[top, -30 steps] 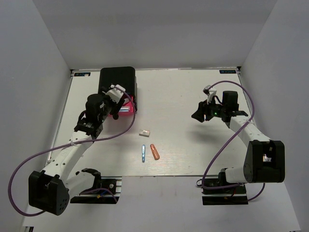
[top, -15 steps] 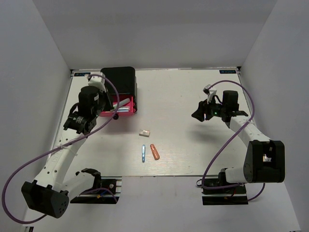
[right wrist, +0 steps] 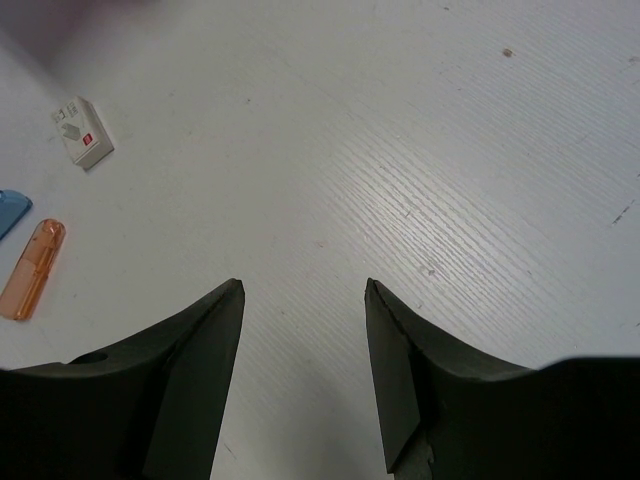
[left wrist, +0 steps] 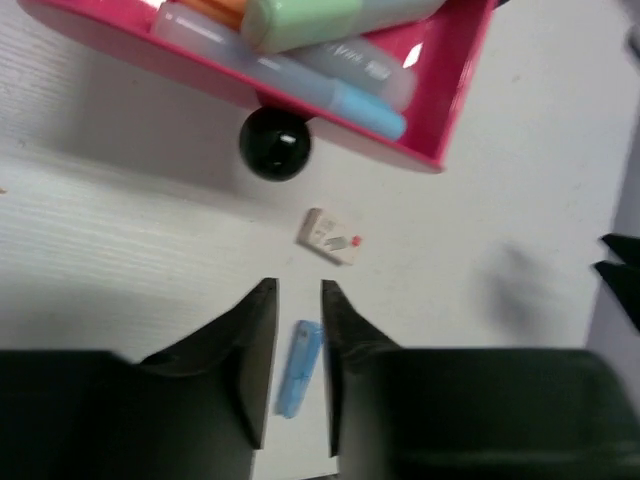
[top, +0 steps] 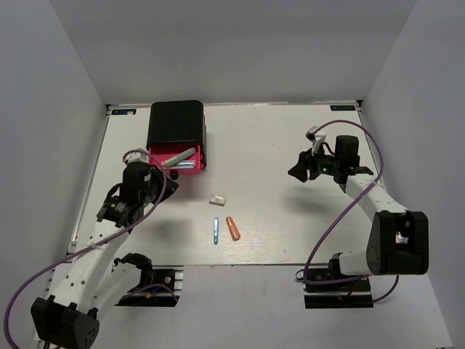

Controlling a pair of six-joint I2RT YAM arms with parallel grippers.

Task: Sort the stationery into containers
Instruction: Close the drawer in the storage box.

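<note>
The black box (top: 176, 122) stands at the far edge of the table, toward the far-left corner. Its pink drawer (left wrist: 440, 90) is pulled out toward the near edge, black knob (left wrist: 274, 145) in front. Inside lie a green-tipped marker (left wrist: 300, 20), a blue-tipped marker (left wrist: 370, 108) and an orange-tipped marker (left wrist: 215, 8).

The white eraser (top: 217, 198) lies near the table centre. The blue pen (top: 216, 230) and the orange marker (top: 233, 228) lie side by side, closer to the near edge.

Left gripper (left wrist: 298, 290): above the table by the drawer front, fingers narrowly parted, holding nothing. Right gripper (right wrist: 303, 290): over the right half of the table, fingers wide apart, holding nothing.
</note>
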